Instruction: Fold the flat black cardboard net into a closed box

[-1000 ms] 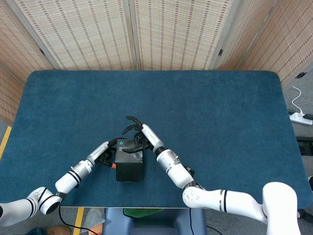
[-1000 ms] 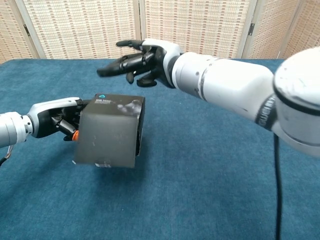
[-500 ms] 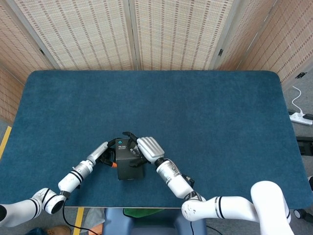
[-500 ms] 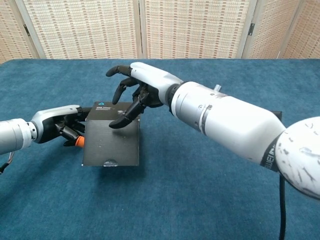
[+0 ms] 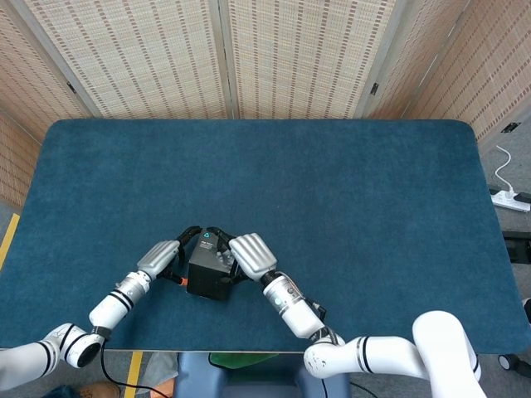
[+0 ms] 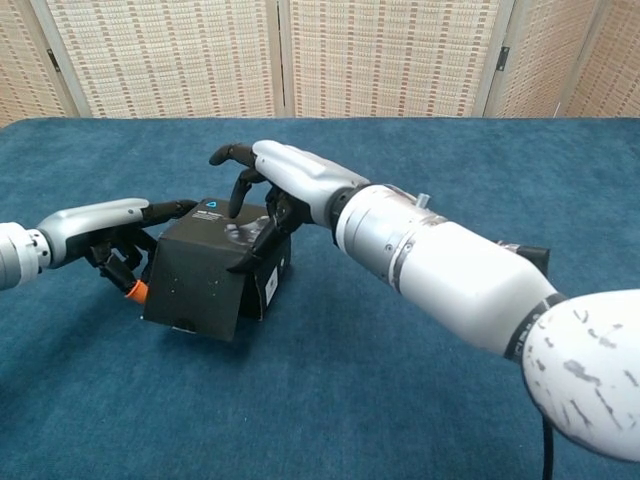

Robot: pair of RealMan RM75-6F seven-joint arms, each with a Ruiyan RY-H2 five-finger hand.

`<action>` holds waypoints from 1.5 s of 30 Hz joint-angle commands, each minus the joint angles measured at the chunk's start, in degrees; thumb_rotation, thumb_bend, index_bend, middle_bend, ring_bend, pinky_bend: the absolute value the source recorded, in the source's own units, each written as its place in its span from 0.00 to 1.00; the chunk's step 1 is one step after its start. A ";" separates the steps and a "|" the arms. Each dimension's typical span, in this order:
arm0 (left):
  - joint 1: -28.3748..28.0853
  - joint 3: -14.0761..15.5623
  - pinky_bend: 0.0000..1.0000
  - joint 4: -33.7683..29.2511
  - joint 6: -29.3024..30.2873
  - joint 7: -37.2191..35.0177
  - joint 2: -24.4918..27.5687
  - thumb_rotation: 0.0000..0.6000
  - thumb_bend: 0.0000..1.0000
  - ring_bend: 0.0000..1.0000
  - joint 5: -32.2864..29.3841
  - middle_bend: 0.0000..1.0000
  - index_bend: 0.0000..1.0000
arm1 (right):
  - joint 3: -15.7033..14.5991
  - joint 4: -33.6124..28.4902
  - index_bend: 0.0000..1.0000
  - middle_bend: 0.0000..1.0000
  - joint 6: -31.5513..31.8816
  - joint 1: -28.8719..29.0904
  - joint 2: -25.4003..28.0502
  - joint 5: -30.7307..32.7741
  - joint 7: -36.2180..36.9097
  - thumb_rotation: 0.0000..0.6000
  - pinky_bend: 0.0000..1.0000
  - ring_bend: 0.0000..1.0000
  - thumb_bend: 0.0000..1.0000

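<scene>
The black cardboard box (image 5: 207, 267) stands folded up near the table's front edge, left of centre, turned with one corner toward me. In the chest view the box (image 6: 195, 285) shows a closed top with a small teal logo and a white label on its right face. My left hand (image 5: 163, 255) grips its left side, one finger lying along the top edge (image 6: 165, 210) and the orange-tipped thumb against the side wall. My right hand (image 6: 275, 185) arches over the box from the right, fingers pressing on the top and right face, thumb at the near edge.
A dark blue cloth covers the table (image 5: 332, 191). Woven folding screens (image 5: 290, 58) stand behind it. A white power strip (image 5: 510, 199) lies on the floor at the far right. The box sits close to the table's front edge (image 5: 249, 348).
My right hand came down from above the box and now presses on its top. The box has turned, a corner now facing me. My left hand reached a finger over the top edge.
</scene>
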 commanded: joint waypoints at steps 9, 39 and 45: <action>0.96 -2.09 0.85 -7.77 -1.91 11.50 2.64 1.00 0.21 0.65 -6.31 0.03 0.00 | 1.94 -1.87 0.15 0.34 1.42 -1.52 -1.10 -0.02 0.65 1.00 1.00 0.73 0.00; 4.05 -4.14 0.85 -13.89 -1.81 18.60 10.78 1.00 0.21 0.63 -10.39 0.00 0.00 | -6.40 15.63 0.23 0.36 11.03 -3.28 -10.75 -14.07 -13.83 1.00 1.00 0.74 0.08; 4.03 -4.49 0.85 -13.69 -2.38 17.44 10.84 1.00 0.20 0.63 -9.61 0.00 0.00 | -6.76 21.16 0.28 0.38 10.72 -3.51 -12.59 -16.91 -11.40 1.00 1.00 0.74 0.14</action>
